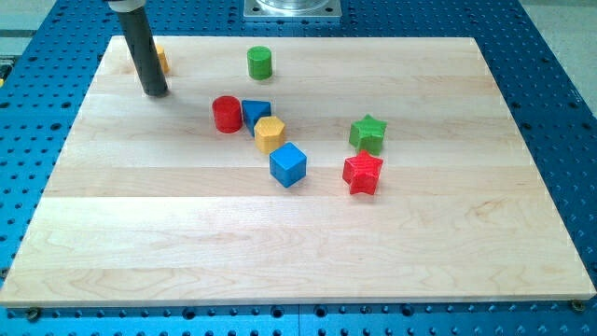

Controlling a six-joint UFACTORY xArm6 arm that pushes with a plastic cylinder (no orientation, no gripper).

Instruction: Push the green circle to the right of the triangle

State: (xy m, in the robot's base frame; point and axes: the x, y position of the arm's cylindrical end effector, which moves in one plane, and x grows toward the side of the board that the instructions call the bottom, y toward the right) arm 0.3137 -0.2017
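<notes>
The green circle (pixel 259 63) stands near the board's top edge, a little left of centre. The blue triangle (pixel 256 113) sits below it, touching a red circle (pixel 227 114) on its left and a yellow block (pixel 270 134) at its lower right. My tip (pixel 155 91) rests on the board at the upper left, well left of the green circle and apart from it. A yellow block (pixel 161 59) is partly hidden behind the rod.
A blue cube (pixel 288 164) lies below the yellow block. A green star (pixel 368 133) and a red star (pixel 363 173) sit right of centre. The wooden board (pixel 298 252) lies on a blue perforated table. A metal base (pixel 292 8) shows at the top.
</notes>
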